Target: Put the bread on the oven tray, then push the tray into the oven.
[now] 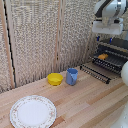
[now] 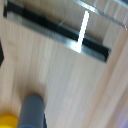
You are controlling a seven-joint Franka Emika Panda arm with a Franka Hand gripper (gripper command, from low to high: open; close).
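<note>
Orange-brown bread [image 1: 102, 57] already sits on the oven pan [image 1: 109, 61], mid-right of frame, directly below the clamp [image 1: 106, 38]. Pan's long axis runs along the open oven [image 1: 118, 47] mouth. The fingers are apart; nothing visibly held.

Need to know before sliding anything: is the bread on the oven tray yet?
Yes, it appears so. The bread lies on the wire tray at the oven's open front, with the claw above it, apart.
</note>
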